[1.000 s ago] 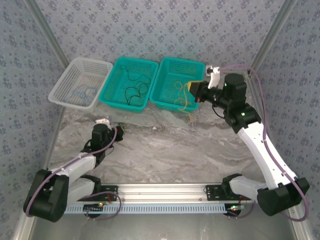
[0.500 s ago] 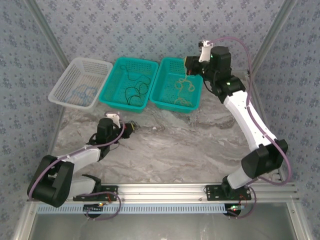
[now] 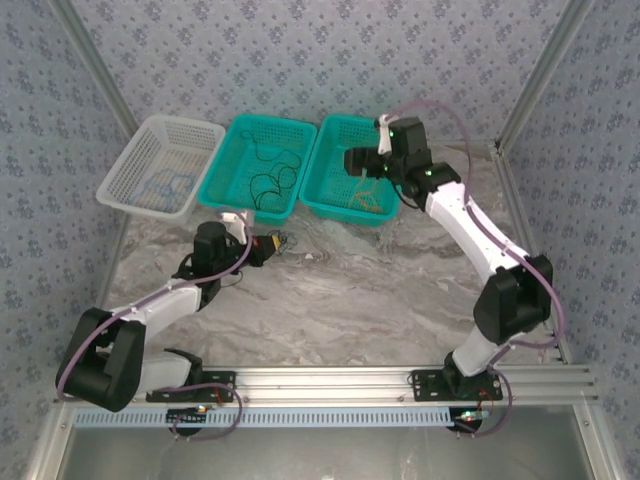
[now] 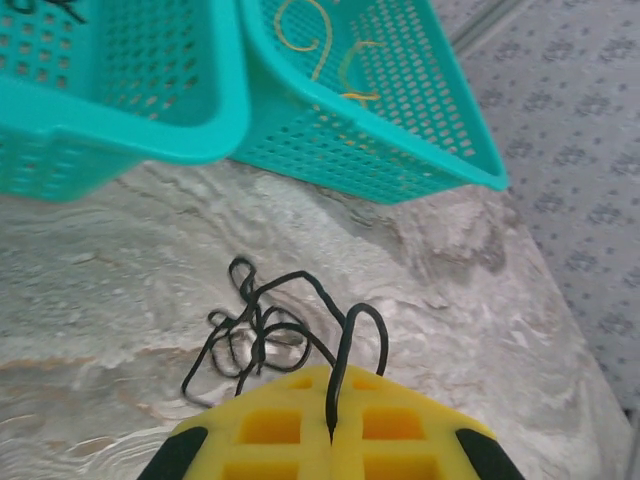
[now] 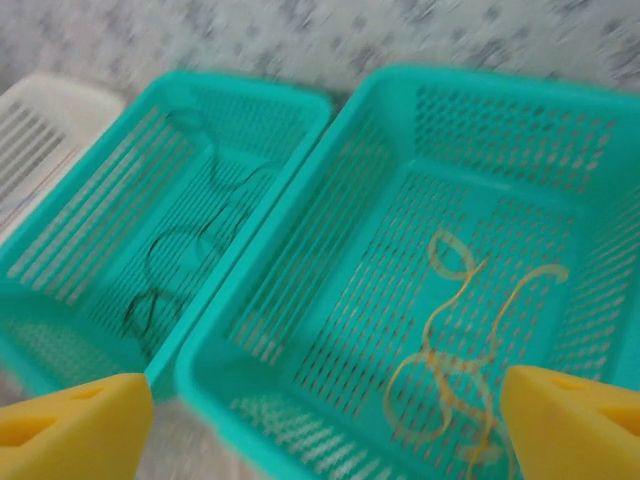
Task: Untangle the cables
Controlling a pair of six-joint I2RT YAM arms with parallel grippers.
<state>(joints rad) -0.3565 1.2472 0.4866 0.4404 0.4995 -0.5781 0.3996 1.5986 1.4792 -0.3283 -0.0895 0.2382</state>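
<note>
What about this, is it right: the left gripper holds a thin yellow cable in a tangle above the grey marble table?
No. The thin cable that the left gripper holds is black, not yellow; the left wrist view shows it.

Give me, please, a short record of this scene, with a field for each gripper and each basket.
left gripper: shut on a black cable, the rest of it hanging in a tangle above the table
right gripper: open, holding nothing, above the right basket
right basket: yellow cable
middle basket: black cables
white basket: blue cable
</note>
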